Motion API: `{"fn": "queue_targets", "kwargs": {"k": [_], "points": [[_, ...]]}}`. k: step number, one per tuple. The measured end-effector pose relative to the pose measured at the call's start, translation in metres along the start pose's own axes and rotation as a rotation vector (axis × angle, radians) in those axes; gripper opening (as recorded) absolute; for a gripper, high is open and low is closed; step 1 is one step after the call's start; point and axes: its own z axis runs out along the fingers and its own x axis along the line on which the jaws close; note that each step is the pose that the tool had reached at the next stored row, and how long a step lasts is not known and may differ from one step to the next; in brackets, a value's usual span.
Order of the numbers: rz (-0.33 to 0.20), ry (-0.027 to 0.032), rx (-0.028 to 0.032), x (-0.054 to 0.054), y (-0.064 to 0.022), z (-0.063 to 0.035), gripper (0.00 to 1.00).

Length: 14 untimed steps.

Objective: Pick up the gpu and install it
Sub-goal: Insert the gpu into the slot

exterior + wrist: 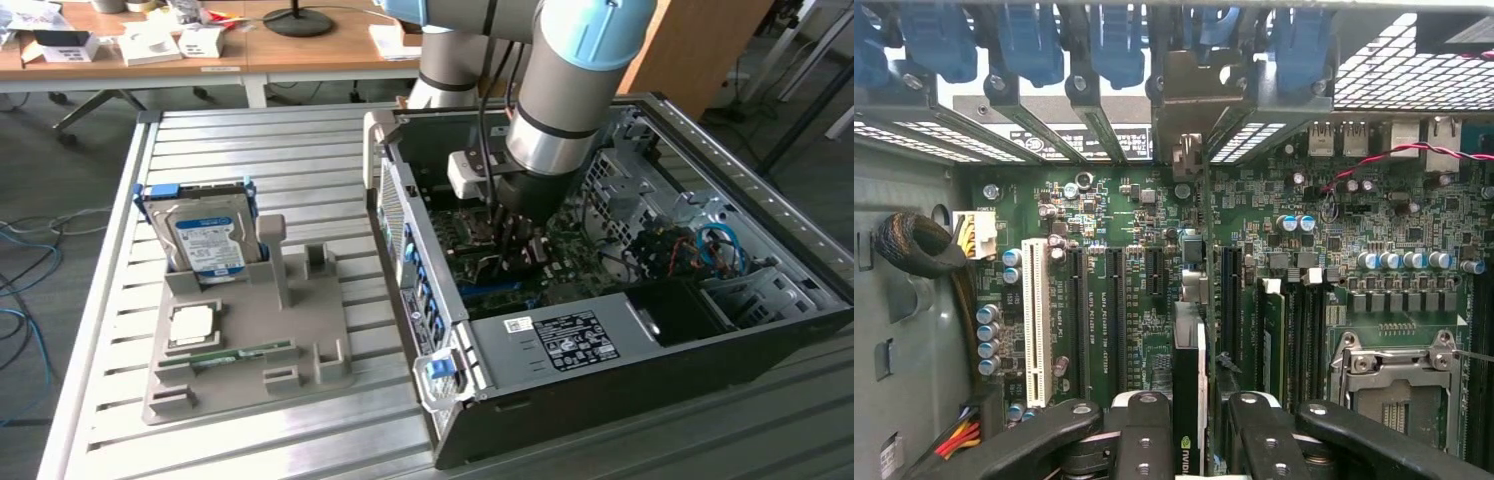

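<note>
Item inspected: the gpu [1192,350], seen edge-on in the wrist view as a thin dark card with a green logo on its upper edge. It stands upright over the motherboard [1124,300] inside the open computer case [574,350]. It runs parallel to the black expansion slots [1230,290] and appears between two of them. Its pale end bracket [1187,110] sits at the rear slot openings of the case. Whether its contact edge has entered a slot cannot be told. Handling assessment: the card is judged light and stiff along its length. It is also judged fragile, with exposed components and a contact edge that would not tolerate twisting or side load. Its smooth faces could slip under a weak pinch. The sound hold is across the two flat faces near the top edge, clear of contacts and bracket. The hand [1199,415] has its jaws partly apart and clamped on the card, one of the fingers [1144,440] against each face, at the end away from the bracket. In the exterior view the arm [574,90] reaches down into the case, which stands on the slatted desk [267,140].
</note>
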Motion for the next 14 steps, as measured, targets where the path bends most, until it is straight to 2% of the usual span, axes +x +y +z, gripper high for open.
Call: {"fn": "queue_targets", "kwargs": {"k": [14], "points": [[0.000,0.0000,0.0000,-0.0001,0.0000,0.0000,0.26]]}}
